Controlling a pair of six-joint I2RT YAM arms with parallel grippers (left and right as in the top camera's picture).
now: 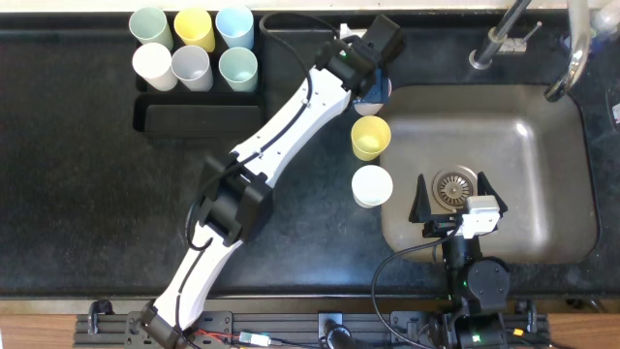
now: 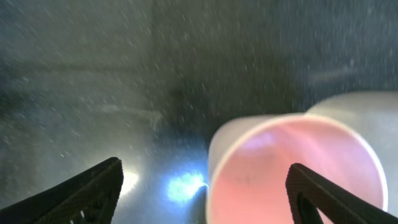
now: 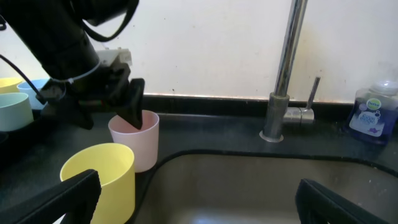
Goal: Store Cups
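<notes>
A pink cup (image 2: pixel 292 168) stands upright on the dark counter beside the sink, seen also as the pink cup (image 3: pixel 140 146). My left gripper (image 2: pixel 205 196) is open right at its rim. One finger (image 2: pixel 329 199) is over the cup's mouth and the other finger (image 2: pixel 87 196) is outside it. From above, the left gripper (image 1: pixel 371 79) hides most of the pink cup (image 1: pixel 378 95). A yellow cup (image 1: pixel 370 137) and a white cup (image 1: pixel 372 185) stand along the sink's left edge. My right gripper (image 1: pixel 455 199) hangs open over the sink, holding nothing.
A black tray (image 1: pixel 194 118) at the back left holds several upright cups (image 1: pixel 191 68) in two rows. The steel sink (image 1: pixel 542 155) has a drain (image 1: pixel 453 186), a faucet (image 3: pixel 283 74) behind it and a soap bottle (image 3: pixel 373 112) at the far right.
</notes>
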